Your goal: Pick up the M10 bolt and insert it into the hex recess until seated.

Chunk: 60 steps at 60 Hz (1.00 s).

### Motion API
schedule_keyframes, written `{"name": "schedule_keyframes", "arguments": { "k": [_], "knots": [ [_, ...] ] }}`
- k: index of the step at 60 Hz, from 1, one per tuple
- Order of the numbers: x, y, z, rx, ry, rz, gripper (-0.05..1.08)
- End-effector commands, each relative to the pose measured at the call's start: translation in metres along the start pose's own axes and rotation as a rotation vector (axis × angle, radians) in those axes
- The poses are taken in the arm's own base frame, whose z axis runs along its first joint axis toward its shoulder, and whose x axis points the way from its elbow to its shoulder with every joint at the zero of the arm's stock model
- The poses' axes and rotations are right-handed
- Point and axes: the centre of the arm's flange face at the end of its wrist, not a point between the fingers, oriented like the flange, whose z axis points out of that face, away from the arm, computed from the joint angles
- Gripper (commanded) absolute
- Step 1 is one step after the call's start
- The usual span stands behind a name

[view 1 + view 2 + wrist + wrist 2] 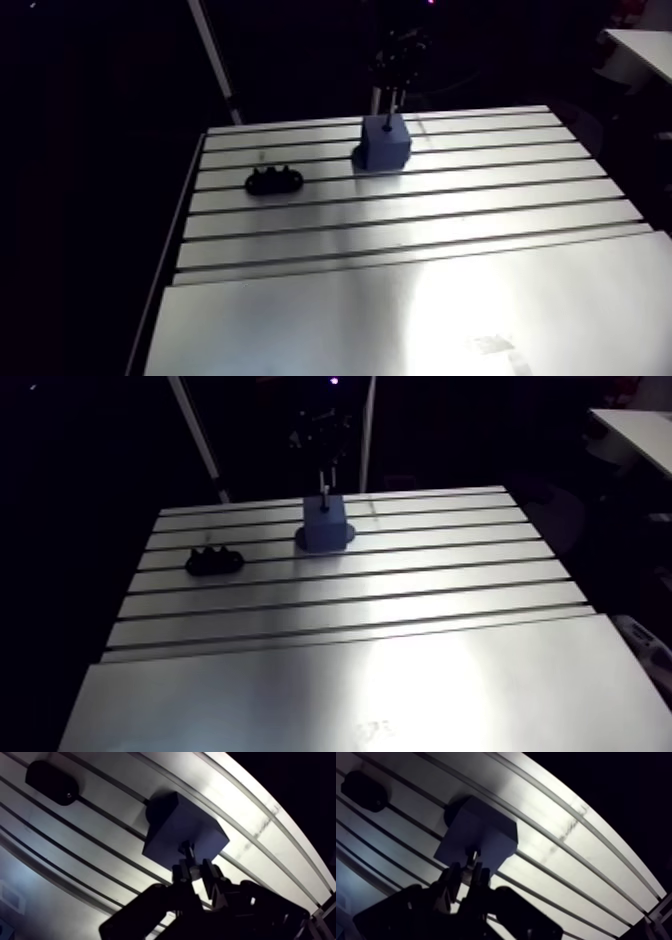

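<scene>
A blue block (385, 145) stands near the far edge of the slotted table (400, 300). My gripper (388, 95) hangs straight above it. In the wrist view my gripper (193, 870) is shut on the thin dark M10 bolt (187, 852), which points down onto the top face of the blue block (182, 834). The bolt's lower end meets the block's top; the hex recess itself is hidden under the bolt and fingers. In the arm view the bolt (386, 122) shows as a short dark pin rising from the block's top.
A black holder (274, 181) with bumps on top lies left of the block, about one slot nearer; the wrist view shows the same black holder (51, 783) beyond the block. The table's far edge runs just behind the block.
</scene>
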Motion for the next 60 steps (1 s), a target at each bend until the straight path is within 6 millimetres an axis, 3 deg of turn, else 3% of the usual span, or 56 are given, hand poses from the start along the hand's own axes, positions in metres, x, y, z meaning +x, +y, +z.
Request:
{"name": "schedule_keyframes", "arguments": {
  "k": [1, 60],
  "knots": [
    [-0.0010, 0.0004, 0.0016, 0.002, -0.002, 0.001, 1.07],
    [0.0005, -0.0013, 0.0059, -0.001, 0.006, 0.007, 1.07]
  ]
}}
